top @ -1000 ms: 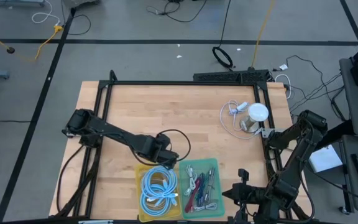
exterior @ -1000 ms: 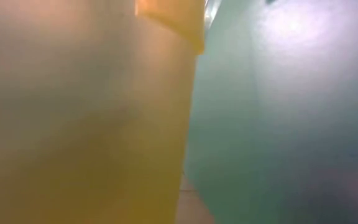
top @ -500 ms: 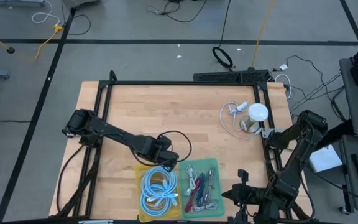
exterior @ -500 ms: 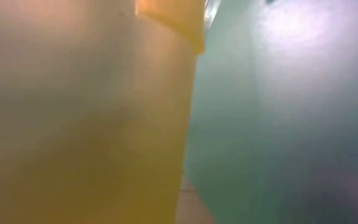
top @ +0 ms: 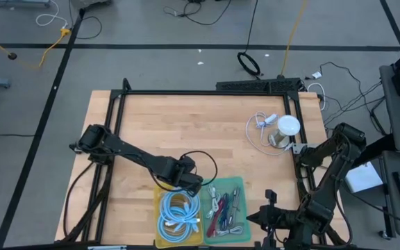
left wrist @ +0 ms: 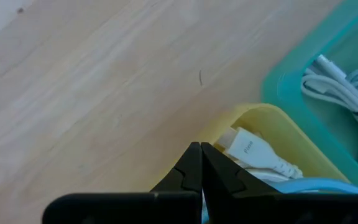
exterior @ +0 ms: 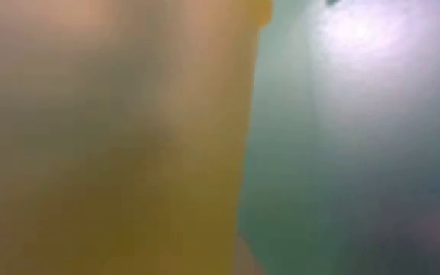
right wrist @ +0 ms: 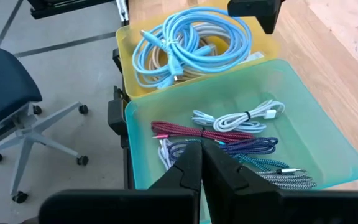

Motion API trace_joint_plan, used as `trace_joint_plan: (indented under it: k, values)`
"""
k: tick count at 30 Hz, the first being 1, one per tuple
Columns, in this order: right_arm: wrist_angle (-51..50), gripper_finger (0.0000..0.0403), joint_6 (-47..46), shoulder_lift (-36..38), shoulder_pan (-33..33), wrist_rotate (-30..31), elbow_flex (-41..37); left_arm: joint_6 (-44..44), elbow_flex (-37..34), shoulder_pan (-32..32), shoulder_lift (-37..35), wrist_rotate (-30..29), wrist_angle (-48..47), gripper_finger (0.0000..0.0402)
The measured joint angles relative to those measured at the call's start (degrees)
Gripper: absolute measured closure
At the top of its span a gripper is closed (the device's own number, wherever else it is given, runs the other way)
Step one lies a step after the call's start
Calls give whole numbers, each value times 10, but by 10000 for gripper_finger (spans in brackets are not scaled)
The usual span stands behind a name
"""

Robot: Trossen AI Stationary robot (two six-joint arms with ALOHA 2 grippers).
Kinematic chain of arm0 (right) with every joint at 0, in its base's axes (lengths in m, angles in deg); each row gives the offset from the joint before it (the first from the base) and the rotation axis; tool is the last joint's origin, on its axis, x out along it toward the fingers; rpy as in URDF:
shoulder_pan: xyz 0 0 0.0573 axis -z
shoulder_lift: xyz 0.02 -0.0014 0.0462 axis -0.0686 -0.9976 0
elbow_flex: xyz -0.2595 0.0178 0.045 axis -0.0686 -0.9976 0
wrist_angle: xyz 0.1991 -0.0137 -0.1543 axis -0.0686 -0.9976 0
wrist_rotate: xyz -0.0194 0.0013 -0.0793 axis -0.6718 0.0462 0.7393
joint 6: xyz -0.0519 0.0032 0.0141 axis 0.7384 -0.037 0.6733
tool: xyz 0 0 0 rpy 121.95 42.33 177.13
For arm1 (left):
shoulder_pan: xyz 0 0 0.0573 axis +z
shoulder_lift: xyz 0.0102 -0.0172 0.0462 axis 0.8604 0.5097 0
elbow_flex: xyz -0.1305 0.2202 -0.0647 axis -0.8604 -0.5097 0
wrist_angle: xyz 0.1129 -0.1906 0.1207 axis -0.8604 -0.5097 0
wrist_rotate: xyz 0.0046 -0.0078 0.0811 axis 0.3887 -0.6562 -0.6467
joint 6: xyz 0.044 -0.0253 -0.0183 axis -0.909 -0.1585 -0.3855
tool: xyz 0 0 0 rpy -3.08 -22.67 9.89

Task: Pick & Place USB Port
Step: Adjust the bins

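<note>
While your left gripper (top: pixel 190 182) hangs closed and empty at the yellow bin's (top: pixel 160 236) far rim, cables already fill that bin and the green bin (top: pixel 242 182). One white cable (top: pixel 259 128) waits beside the white cup (top: pixel 287 127). Your right gripper (right wrist: pixel 201 163) is parked, closed.

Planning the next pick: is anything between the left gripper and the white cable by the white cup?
Nothing visible stands between them. The left gripper, shut, sits at the yellow bin's far edge, and bare wooden table runs from there to the white cable beside the white cup.
</note>
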Motion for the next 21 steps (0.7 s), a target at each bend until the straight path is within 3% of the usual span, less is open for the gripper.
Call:
trace_joint_plan:
  k: [21]
  values:
    - [0, 403, -2, 0, 0, 15, 0, -13, -3, 0, -1, 8, 31, 401]
